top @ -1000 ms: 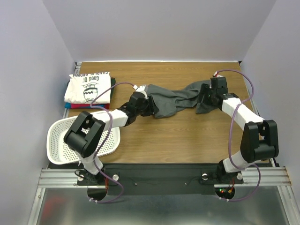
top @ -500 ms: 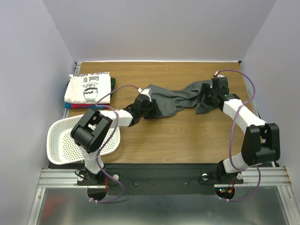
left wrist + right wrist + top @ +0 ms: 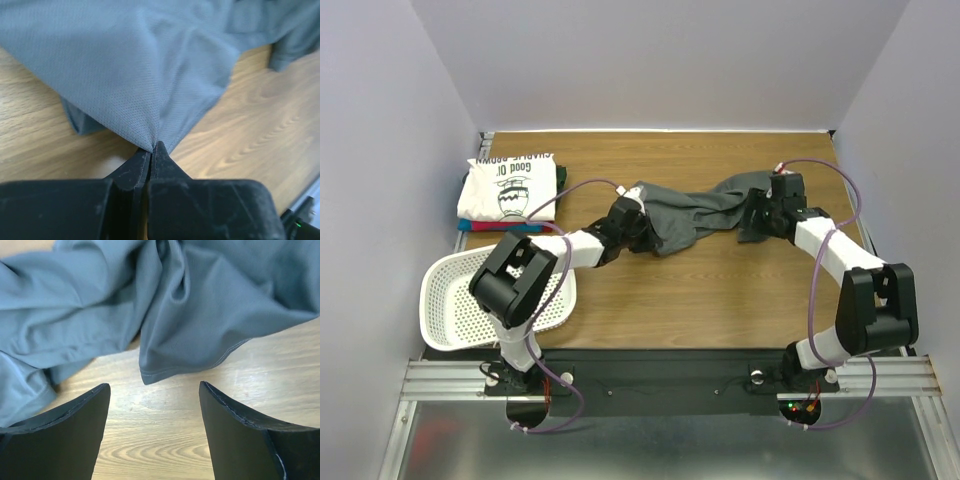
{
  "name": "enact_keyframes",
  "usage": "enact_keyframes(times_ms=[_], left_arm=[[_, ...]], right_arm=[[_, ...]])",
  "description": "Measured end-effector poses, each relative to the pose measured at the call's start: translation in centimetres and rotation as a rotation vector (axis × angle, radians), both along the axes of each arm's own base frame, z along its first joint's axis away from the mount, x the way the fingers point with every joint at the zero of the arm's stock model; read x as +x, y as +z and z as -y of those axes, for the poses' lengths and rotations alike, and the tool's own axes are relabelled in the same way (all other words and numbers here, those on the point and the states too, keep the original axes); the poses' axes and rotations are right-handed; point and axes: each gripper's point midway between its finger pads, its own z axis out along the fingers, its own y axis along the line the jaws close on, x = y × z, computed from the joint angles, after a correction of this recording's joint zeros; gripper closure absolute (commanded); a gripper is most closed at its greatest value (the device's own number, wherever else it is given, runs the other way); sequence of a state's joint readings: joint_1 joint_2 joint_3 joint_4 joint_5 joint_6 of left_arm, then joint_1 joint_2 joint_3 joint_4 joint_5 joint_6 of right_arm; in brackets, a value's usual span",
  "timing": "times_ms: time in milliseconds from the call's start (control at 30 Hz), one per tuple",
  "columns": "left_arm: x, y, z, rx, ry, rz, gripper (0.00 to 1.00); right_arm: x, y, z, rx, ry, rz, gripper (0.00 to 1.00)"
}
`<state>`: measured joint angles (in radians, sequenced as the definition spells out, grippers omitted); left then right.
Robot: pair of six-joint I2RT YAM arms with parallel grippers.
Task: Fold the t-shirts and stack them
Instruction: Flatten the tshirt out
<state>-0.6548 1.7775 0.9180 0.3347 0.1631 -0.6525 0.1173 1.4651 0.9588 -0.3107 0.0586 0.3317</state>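
1. The grey t-shirt (image 3: pixel 685 210): lay crumpled, unfolded, across the desk (image 3: pixel 700 290).
2. The left jaws: had just closed tight, pinching a fold at its left end; spreading could likely begin.
3. The right jaws: stood wide, empty, over its right hem.
4. The folded stack (image 3: pixel 510 190): sat far left.

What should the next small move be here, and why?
Probably lower the right pincer and close on the hem corner just ahead of its open jaws; the left pincer is shut on the crumpled grey t-shirt, so both ends could then spread.
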Motion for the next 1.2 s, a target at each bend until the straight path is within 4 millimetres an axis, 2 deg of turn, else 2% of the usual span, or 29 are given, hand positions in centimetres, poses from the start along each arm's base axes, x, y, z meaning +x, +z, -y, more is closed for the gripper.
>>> enact_keyframes(times_ms=[100, 233, 333, 533, 733, 833, 900, 933, 1067, 1200], left_arm=[[0.2, 1.8, 0.3, -0.022, -0.009, 0.019, 0.97], [0.7, 6.2, 0.9, -0.082, -0.017, 0.088, 0.97], [0.7, 7.7, 0.9, -0.103, -0.021, 0.11, 0.97], [0.5, 7.8, 0.6, -0.104, -0.026, 0.096, 0.97], [0.3, 8.2, 0.4, -0.108, -0.03, 0.093, 0.97], [0.3, 8.7, 0.3, -0.116, -0.03, 0.1, 0.97], [0.2, 9.3, 0.2, -0.124, -0.032, 0.109, 0.97], [0.2, 9.6, 0.2, -0.128, -0.032, 0.114, 0.97], [0.5, 10.6, -0.4, -0.144, -0.023, 0.13, 0.97], [1.4, 11.4, -2.1, -0.157, 0.009, 0.141, 0.97]], right_arm=[[-0.9, -1.7, -0.3, 0.008, 0.007, -0.047, 0.24], [-1.7, -3.6, -0.9, 0.006, 0.021, -0.105, 0.25], [-1.9, -4.6, -1.5, 0.004, 0.033, -0.131, 0.27], [-2.0, -6.8, -2.0, -0.007, 0.043, -0.191, 0.31], [-0.6, -7.1, -2.1, -0.02, 0.035, -0.182, 0.4], [-0.1, -7.3, -2.0, -0.032, 0.027, -0.182, 0.49], [0.2, -7.4, -1.9, -0.045, 0.018, -0.181, 0.64], [0.3, -7.4, -1.9, -0.049, 0.016, -0.179, 0.8], [0.7, -7.6, -1.6, -0.068, 0.006, -0.174, 1.0], [1.0, -7.0, -1.3, -0.079, -0.005, -0.153, 1.0]])
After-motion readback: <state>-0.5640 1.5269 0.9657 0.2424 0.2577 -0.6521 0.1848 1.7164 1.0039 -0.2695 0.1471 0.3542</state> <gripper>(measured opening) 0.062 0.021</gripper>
